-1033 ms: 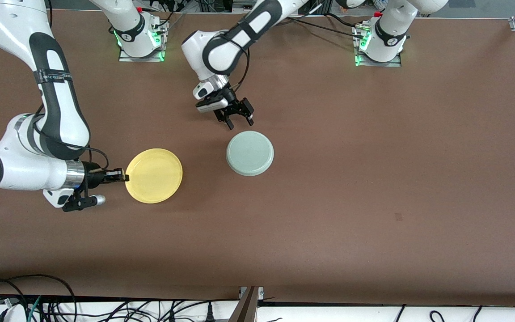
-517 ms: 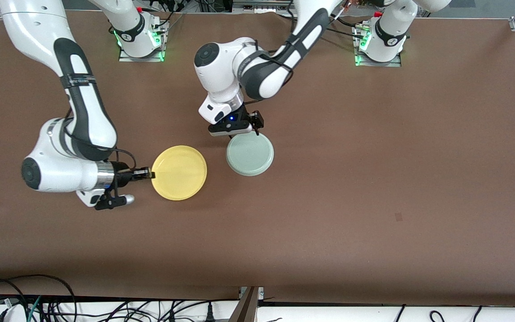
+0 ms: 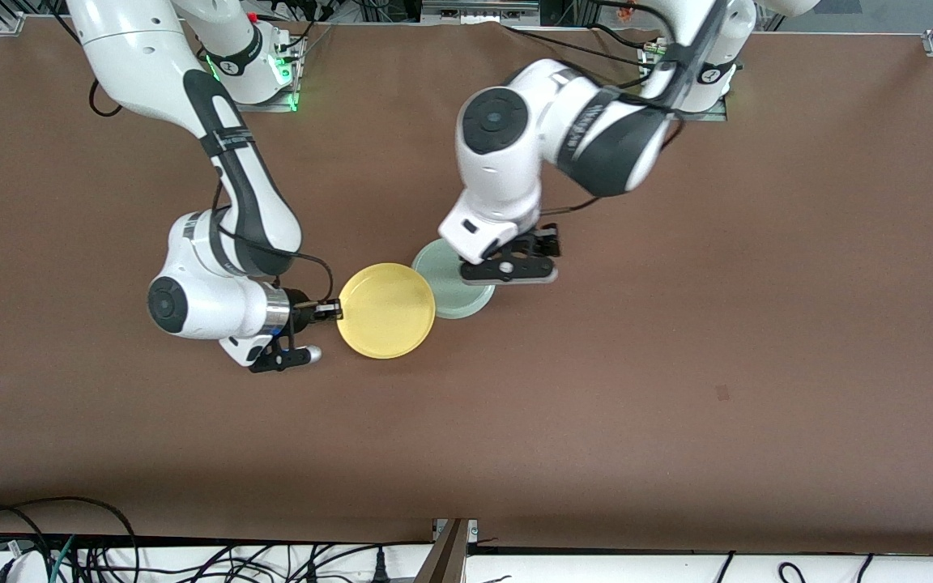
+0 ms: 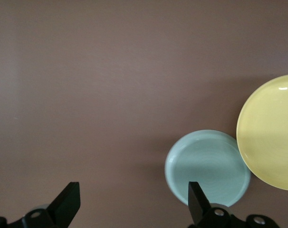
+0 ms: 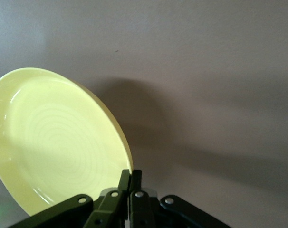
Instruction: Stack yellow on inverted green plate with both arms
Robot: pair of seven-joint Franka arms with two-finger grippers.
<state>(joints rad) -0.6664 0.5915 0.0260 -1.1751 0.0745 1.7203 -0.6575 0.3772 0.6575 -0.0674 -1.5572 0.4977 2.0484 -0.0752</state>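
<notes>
The yellow plate (image 3: 385, 310) is held by its rim in my right gripper (image 3: 335, 308), which is shut on it. The plate hangs well above the table, and its edge overlaps the rim of the green plate (image 3: 444, 285). The green plate lies bottom up on the table. My left gripper (image 3: 515, 271) is open and empty, over the green plate's edge on the side toward the left arm's end. The left wrist view shows its gripper (image 4: 133, 209) open, with the green plate (image 4: 208, 166) by one finger and the yellow plate (image 4: 272, 133) beside it. The right wrist view shows the shut gripper (image 5: 129, 183) on the yellow plate (image 5: 53, 142).
The brown table (image 3: 677, 364) holds nothing else near the plates. Cables lie along the front edge (image 3: 110, 551). The arm bases (image 3: 256, 65) stand along the table's farthest edge.
My right arm carried the yellow plate toward the green plate until their edges overlap. My left arm swung from the green plate's farther edge over it, toward the left arm's end.
</notes>
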